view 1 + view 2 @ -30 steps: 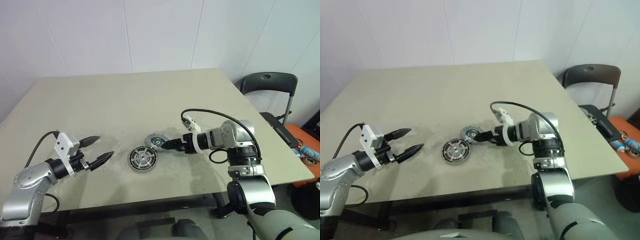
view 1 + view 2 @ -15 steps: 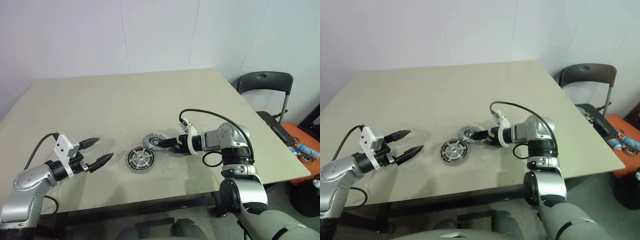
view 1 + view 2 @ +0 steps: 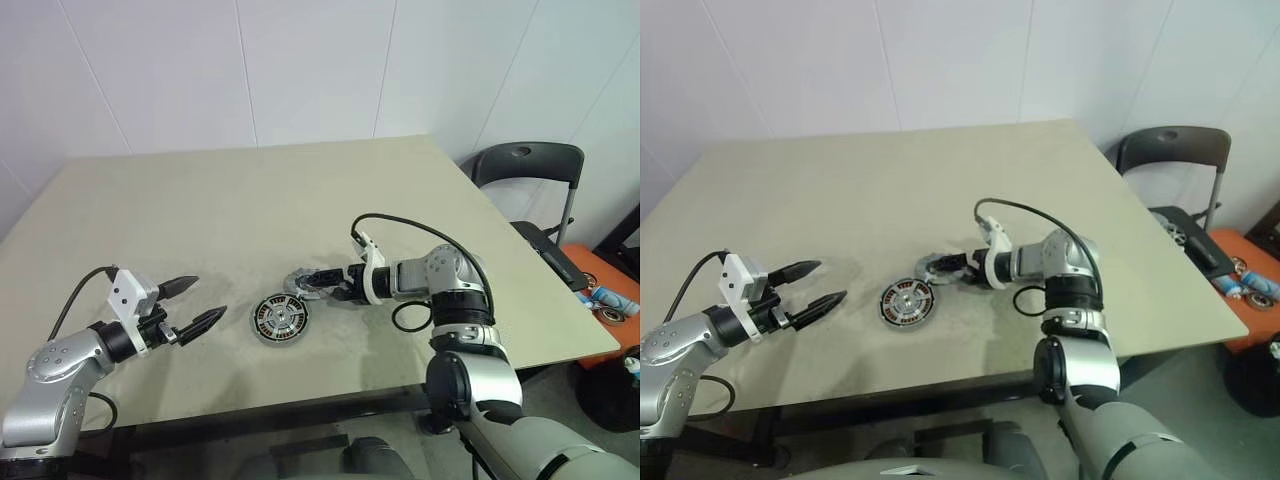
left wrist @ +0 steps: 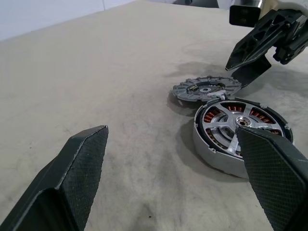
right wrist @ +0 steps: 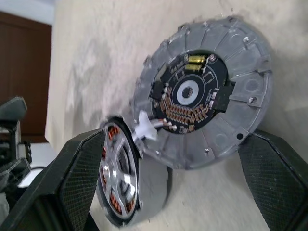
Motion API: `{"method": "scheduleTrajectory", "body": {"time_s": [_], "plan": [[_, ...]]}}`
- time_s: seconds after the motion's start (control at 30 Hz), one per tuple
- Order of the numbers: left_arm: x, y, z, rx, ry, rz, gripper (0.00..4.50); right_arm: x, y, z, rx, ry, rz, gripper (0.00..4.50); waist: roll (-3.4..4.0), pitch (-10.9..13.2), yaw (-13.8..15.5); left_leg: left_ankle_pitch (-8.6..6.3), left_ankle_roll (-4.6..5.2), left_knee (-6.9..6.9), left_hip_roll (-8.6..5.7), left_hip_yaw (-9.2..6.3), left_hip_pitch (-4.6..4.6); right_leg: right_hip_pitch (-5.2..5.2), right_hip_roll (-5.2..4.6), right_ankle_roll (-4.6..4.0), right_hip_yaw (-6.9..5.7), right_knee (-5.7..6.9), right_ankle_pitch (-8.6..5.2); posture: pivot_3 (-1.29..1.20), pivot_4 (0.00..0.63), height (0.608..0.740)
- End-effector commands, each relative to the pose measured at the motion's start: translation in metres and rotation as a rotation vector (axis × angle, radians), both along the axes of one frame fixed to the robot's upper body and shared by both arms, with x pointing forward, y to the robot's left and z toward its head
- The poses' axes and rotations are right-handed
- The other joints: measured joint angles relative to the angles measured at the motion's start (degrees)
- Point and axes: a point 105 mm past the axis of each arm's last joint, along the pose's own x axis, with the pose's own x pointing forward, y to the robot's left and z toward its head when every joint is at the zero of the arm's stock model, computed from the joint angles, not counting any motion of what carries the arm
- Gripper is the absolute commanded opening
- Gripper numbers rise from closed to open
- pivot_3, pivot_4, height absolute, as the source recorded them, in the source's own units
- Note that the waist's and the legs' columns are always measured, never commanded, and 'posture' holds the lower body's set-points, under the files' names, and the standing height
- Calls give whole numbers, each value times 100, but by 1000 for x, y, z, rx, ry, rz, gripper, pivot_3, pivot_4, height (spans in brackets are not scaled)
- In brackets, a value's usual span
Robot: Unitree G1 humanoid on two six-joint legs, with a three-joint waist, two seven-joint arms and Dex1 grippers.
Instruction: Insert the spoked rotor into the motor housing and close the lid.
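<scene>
Since the lid point(image 5: 207, 91) lies flat on the table just beside the motor housing point(image 3: 280, 320), the right gripper point(image 3: 303, 284) is spread wide around it (nothing held), presumably for pickup.

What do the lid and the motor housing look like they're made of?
The lid looks like matte grey cast metal, with a black circuit board at its centre. The motor housing looks like brushed silver metal with shiny spokes, over copper-coloured windings.
</scene>
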Motion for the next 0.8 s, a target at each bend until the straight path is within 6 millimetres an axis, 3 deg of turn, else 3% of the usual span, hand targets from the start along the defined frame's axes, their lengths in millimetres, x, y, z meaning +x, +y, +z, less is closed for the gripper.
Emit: {"method": "scheduleTrajectory", "body": {"time_s": [0.03,0.43,0.63,0.8], "plan": [[3,-3,13,16,-54,-15,4500,9,11,18,60,-62,-7,4433,0,0,-1,0,0,0,0,0,0,0,0,0,0,0,0,0,0,740],[6,1,17,21,-65,-11,4500,19,21,23,147,-106,-88,4433,2,1,-1,0,0,0,0,-1,-3,-1,-2,0,-1,-2,0,0,0,740],[10,25,29,62,-85,39,4500,18,30,36,229,-142,-64,4433,2,1,-9,0,0,-2,2,-2,-3,-2,0,0,-2,-3,0,0,0,740],[8,31,32,68,-76,36,4500,12,33,47,295,-176,-17,4433,3,2,-5,-1,2,-4,2,-2,-7,-3,-2,0,-3,-11,0,0,0,740]]}}
